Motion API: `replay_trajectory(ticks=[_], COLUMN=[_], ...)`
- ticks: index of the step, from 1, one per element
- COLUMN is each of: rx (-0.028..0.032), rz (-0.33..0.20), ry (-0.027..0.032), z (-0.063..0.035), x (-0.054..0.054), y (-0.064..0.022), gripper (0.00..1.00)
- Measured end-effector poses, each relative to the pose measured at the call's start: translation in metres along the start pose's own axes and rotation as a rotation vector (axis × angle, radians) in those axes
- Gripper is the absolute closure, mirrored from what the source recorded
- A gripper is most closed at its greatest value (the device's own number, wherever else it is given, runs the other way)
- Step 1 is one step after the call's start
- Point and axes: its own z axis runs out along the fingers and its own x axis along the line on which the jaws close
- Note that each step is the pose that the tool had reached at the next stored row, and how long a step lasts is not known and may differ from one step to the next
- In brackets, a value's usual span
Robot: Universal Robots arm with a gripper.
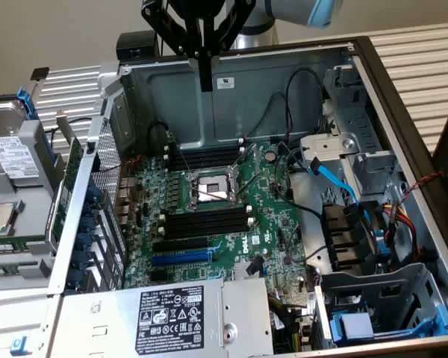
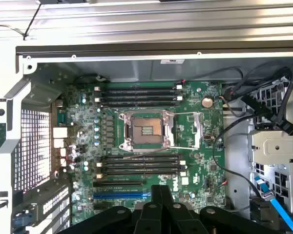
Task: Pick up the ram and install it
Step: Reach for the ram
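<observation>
The board (image 1: 278,216) is green with black memory slots (image 1: 205,221) and one blue slot (image 1: 181,258), the case (image 1: 179,97) grey, a cable (image 1: 336,179) light blue, the fingers (image 1: 204,74) black, a label (image 1: 172,319) black with white print.

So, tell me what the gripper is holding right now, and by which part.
Nothing is held. The gripper hangs over the open computer case with its fingers shut together and nothing between them.
</observation>
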Motion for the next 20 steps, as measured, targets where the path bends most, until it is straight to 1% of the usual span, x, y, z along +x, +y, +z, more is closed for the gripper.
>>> replay_trajectory(ticks=[13,16,20], rx=[0.0001,0.0001,0.0000], rz=[0.000,0.000,0.000], ry=[-0.0001,-0.0001,-0.0008], z=[0.0000,-0.0002,-0.0005], x=[0.000,0.008,0.022], y=[0.0000,-0.0005,-0.0016], gripper=[0.89,0.89,0.89])
